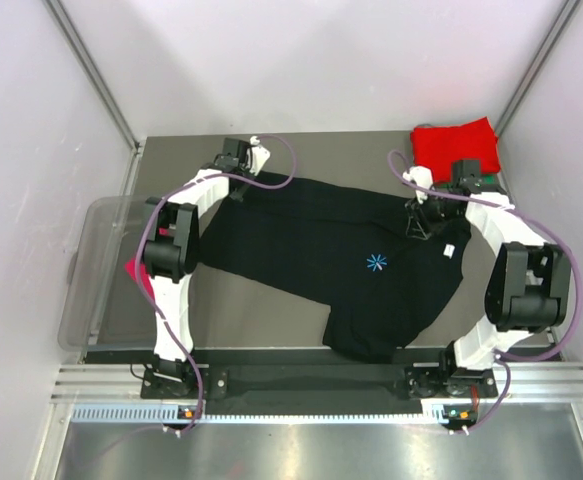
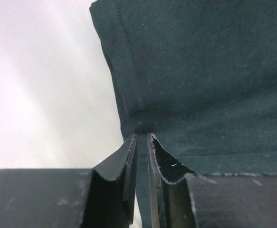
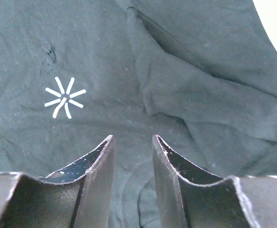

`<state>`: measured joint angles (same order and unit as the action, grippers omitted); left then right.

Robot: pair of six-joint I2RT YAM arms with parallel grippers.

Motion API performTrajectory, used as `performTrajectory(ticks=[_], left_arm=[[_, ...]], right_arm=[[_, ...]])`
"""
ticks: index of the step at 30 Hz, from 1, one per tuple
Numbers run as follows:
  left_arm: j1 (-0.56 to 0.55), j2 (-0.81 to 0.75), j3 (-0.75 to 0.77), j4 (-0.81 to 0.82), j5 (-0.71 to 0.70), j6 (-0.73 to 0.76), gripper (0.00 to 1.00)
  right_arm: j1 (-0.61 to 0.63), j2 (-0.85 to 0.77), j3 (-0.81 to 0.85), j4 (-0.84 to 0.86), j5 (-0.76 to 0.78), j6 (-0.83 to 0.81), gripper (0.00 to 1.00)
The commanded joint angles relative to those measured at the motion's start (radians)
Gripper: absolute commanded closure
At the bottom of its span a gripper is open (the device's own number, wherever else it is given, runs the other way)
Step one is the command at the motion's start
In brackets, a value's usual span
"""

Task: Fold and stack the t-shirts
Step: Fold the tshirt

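Observation:
The black t-shirt (image 1: 341, 260) lies spread across the middle of the table, its light-blue starburst (image 1: 376, 263) facing up and its white neck label (image 1: 450, 250) at the right. My left gripper (image 1: 239, 190) is at the shirt's far left corner. In the left wrist view it (image 2: 142, 137) is shut on the shirt's hemmed edge (image 2: 128, 85). My right gripper (image 1: 418, 225) is over the shirt's right part. In the right wrist view it (image 3: 132, 137) is open and empty just above the cloth, with the starburst (image 3: 63, 97) to the left of its fingers.
A folded red shirt (image 1: 456, 145) lies at the back right corner, with a strip of green cloth (image 1: 488, 180) showing beneath it. A clear plastic bin (image 1: 96, 270) stands at the left edge, with magenta cloth (image 1: 139, 275) in it. Walls enclose the table.

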<state>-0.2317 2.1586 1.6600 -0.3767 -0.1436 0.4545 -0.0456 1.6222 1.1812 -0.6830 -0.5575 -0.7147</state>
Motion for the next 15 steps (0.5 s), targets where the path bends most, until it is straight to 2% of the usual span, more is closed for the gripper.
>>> performTrajectory(ticks=[1, 15], left_arm=[[-0.001, 0.027, 0.055, -0.028, -0.002, -0.034, 0.81], [-0.001, 0.055, 0.046, -0.042, -0.020, -0.039, 0.81]], right_arm=[[0.023, 0.015, 0.003, 0.051, -0.022, -0.008, 0.63], [0.069, 0.041, -0.051, 0.123, 0.054, 0.034, 0.59]])
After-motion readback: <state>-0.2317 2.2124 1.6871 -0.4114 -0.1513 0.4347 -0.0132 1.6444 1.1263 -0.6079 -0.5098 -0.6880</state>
